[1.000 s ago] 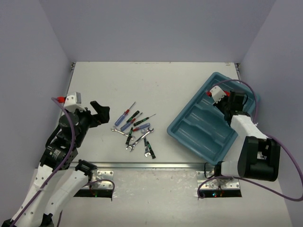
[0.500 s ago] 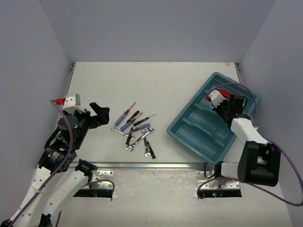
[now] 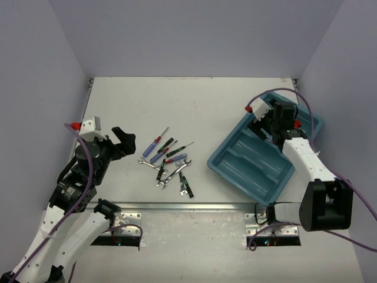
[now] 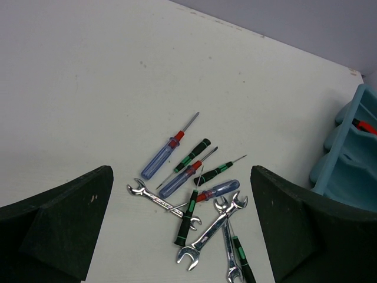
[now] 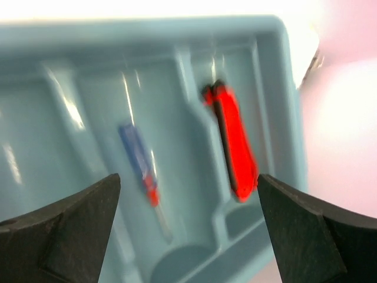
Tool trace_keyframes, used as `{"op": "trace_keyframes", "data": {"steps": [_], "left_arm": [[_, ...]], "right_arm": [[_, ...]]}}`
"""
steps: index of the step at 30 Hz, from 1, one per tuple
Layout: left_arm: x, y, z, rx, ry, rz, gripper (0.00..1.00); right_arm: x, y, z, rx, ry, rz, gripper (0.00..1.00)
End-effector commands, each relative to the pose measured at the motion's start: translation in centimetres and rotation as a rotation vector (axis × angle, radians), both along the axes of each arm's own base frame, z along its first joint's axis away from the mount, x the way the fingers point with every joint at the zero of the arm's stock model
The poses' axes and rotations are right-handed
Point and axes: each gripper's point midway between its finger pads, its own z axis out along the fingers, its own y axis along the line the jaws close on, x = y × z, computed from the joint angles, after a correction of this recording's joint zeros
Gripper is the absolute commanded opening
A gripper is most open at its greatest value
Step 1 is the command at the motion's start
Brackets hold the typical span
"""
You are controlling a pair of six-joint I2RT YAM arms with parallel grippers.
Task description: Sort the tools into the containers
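The tools lie in a loose pile left of centre on the table: blue-handled and thin black-and-green screwdrivers crossed with silver wrenches. My left gripper hangs open just left of the pile and above it, holding nothing. The teal container tray sits at the right, turned at an angle. My right gripper is open over its far end. Below it, a blue screwdriver and a red-handled tool lie in neighbouring compartments.
Grey walls close in the table on the left, back and right. A metal rail runs along the near edge by the arm bases. The tray's corner shows at the right of the left wrist view.
My right gripper has gone from shut to open over the tray and shifted toward the tray's far left end. The left arm has hardly moved.
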Motion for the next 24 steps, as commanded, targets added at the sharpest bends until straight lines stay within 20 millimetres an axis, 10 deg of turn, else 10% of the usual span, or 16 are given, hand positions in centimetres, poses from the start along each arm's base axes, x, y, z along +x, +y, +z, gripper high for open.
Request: {"op": "trace_keyframes", "data": {"steps": [1, 4, 15, 18, 24], "left_arm": [[0.8, -0.2, 1.0, -0.005, -0.017, 0.01, 1.0], [1.2, -0.3, 0.2, 0.008, 0.012, 0.015, 1.0], [3.3, -1.5, -3.0, 0.059, 0.144, -0.019, 1.0], [3.9, -1.5, -4.0, 0.068, 0.187, -0.022, 1.0], [5.0, -1.6, -6.3, 0.085, 0.274, -0.042, 1.0]], "right_arm": [[3.1, 7.1, 10.3, 0.1, -0.241, 0.028, 0.99], [3.0, 12.9, 14.5, 0.335, -0.262, -0.08, 0.99], [-7.4, 30.9, 8.8, 0.998, 0.287, 0.175, 0.99], [-10.2, 32.7, 7.2, 1.116, 0.379, 0.248, 0.99], [-9.1, 29.4, 2.5, 0.914, 0.306, -0.054, 0.99]]}}
